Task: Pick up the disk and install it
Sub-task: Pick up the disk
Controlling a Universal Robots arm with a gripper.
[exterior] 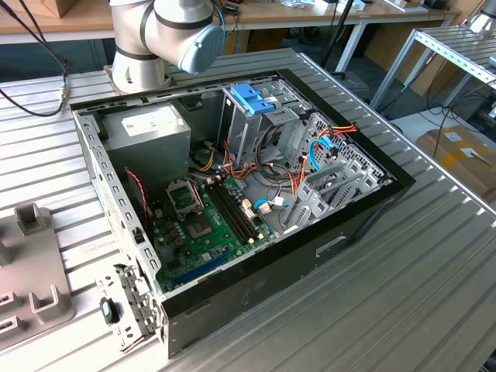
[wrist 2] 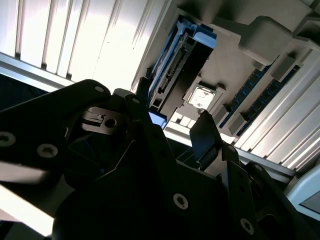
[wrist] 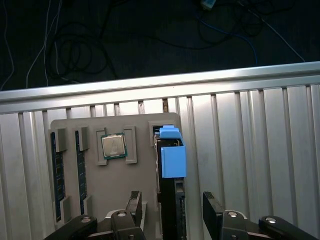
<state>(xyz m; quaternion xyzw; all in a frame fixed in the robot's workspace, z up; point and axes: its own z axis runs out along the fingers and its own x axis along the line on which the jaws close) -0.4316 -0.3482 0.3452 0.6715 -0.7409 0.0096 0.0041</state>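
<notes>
Fingers (wrist: 214, 205) of the pincer (wrist: 173, 201) are standing apart, one on each side of the single disk (wrist: 172, 159), neither visibly pressing on it. The disk is sitting on edge in a slot of one grey tray (wrist: 142, 175), with its light blue carrier showing. Two memory sticks (wrist: 80, 172) and one processor chip (wrist: 114, 146) are lying in the same tray, which is resting on the ribbed metal desk (wrist: 250, 160). In the exterior view, one open computer case (exterior: 256, 287) is lying on the desk.
</notes>
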